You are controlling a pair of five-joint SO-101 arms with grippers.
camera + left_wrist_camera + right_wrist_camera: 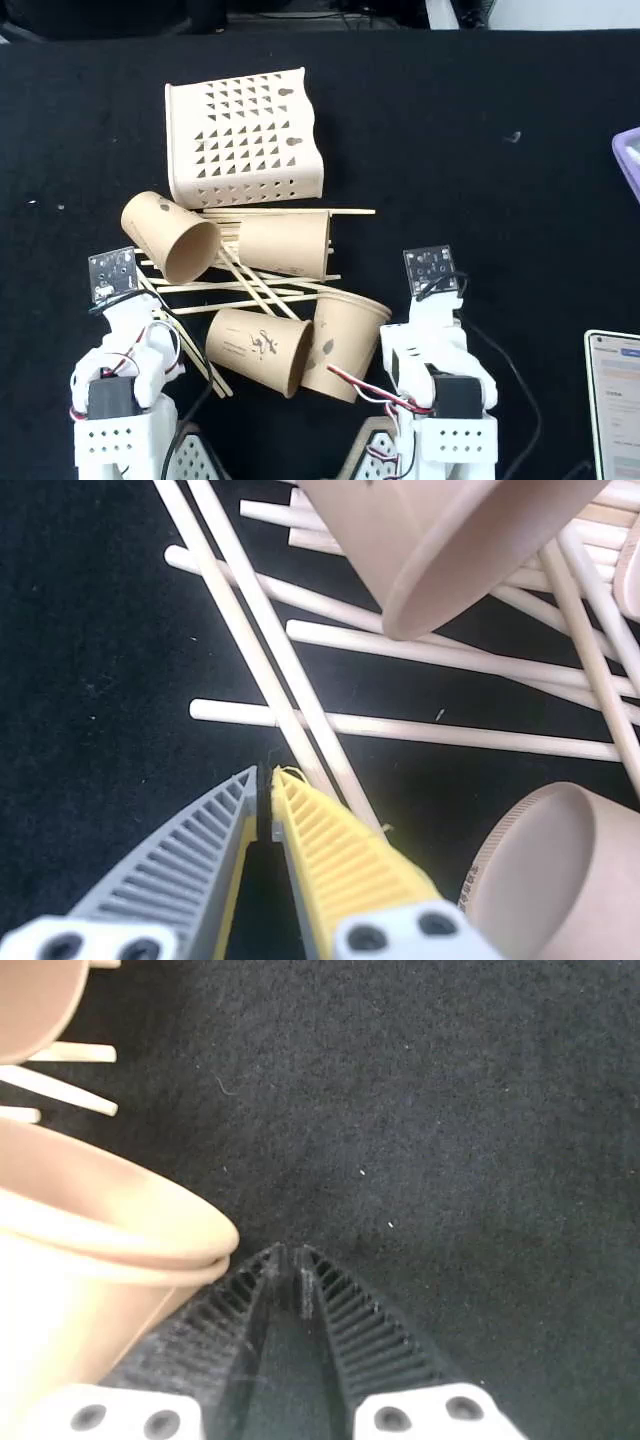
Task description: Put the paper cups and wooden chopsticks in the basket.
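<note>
High view: beige perforated plastic basket [245,140] lies on its side on black tabletop [480,150], just beside crossed pale wooden chopsticks [290,211] and four tipped tan paper cups [172,235]. Left tool [266,775], right tool [290,1252]: both pressed together, empty. Risk: cups roll; sticks pinned under cups drag neighbours when lifted.

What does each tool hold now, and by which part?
Nothing is held: the left tool and the right tool are both shut and empty.
</note>
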